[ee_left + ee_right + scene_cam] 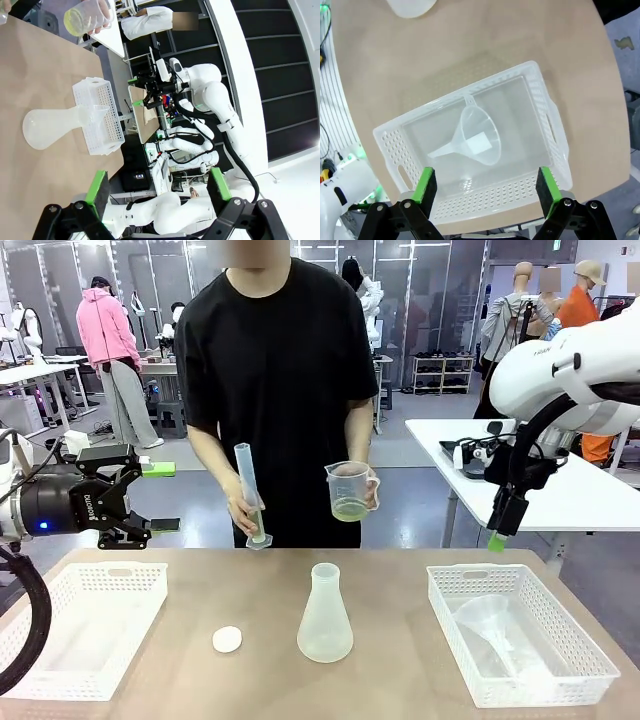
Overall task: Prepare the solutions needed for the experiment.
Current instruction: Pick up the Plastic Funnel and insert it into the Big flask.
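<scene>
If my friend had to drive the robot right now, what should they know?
Left claw: open, holding nothing, in the air at the table's left side.
Right claw: open, holding nothing, above the basket where the funnel lies.
Solution: shallow yellow-green layer in the beaker in one hand of the person; the other hand holds a measuring cylinder.
Flask stands mid-table, cap beside it.
Done: nothing looks poured into the flask. Left, probably: funnel onto flask, pour.
</scene>
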{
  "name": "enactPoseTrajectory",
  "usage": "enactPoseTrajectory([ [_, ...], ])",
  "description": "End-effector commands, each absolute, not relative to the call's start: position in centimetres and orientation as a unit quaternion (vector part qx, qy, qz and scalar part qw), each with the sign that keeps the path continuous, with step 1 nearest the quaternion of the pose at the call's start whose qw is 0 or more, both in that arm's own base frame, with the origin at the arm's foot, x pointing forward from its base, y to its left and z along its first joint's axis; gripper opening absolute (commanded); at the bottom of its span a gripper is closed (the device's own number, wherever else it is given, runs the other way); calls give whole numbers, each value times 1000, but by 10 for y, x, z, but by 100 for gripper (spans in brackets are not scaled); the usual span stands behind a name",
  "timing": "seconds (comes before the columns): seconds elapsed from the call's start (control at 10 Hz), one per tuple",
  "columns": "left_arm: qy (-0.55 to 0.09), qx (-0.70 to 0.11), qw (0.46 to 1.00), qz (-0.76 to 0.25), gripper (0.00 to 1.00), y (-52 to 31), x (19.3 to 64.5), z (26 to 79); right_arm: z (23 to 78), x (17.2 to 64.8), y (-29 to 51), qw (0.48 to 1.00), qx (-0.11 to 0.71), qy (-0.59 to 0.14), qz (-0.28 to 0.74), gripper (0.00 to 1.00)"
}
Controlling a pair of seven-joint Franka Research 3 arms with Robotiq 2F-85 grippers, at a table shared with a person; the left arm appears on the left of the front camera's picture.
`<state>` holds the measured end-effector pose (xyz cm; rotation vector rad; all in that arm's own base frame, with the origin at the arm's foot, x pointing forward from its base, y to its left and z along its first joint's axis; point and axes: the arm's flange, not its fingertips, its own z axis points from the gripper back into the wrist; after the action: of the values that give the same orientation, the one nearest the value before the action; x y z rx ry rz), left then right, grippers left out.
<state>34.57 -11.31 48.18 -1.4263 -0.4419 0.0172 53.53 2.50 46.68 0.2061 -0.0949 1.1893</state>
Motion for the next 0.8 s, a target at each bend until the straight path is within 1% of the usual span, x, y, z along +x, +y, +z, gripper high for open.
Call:
enactPoseTrajectory([
  [0.0,-202,-659,724,13,100,-117,343,481,450,529,24,794,91,-22,600,100],
  [0.2,-202,-659,724,13,100,-117,343,481,428,528,26,780,92,-9,619,100],
  [0.7,-202,-659,724,13,100,-117,343,481,374,537,28,757,140,17,638,100],
])
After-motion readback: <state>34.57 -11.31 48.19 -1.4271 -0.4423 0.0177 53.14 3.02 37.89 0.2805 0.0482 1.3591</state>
